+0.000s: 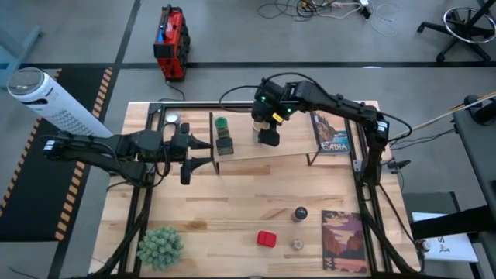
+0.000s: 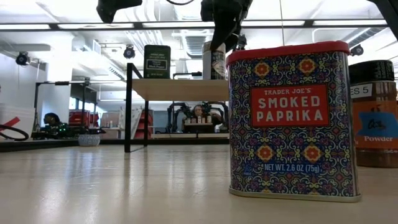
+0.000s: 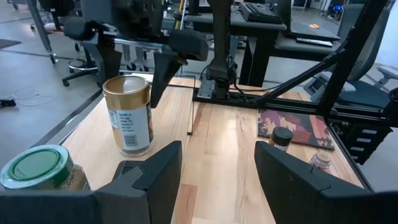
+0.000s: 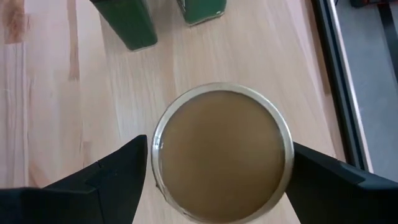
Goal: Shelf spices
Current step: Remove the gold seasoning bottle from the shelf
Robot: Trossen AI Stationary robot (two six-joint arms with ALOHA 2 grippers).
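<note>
Left gripper [image 1: 200, 152] is hovering just off the shelf's left end, fingers [image 3: 158, 169] spread partway and holding nothing.

Just beyond it, on the shelf board, the dark square tin [image 1: 225, 145] and the green-lidded jar [image 1: 222, 124] are standing side by side; the green lid [image 3: 37, 167] is also showing at the edge of the left wrist view.

Further right on the same board the tan cylinder [image 1: 256, 132] is standing upright. Right gripper [image 1: 267, 137] is hanging directly above it, fingers [image 4: 115, 167] spread wide to either side of the round lid [image 4: 221, 151] with a gap on both sides, not pinching it.

A picture-cover book [image 1: 331, 133] is lying at the shelf's right end.

On the open table nearer the front, the red square tin [image 1: 266, 239], the dark-lidded brown jar [image 1: 300, 214] and the small pale jar [image 1: 297, 245] are sitting near one another, well apart from the shelf. A second book [image 1: 343, 241] is lying to their right.
</note>
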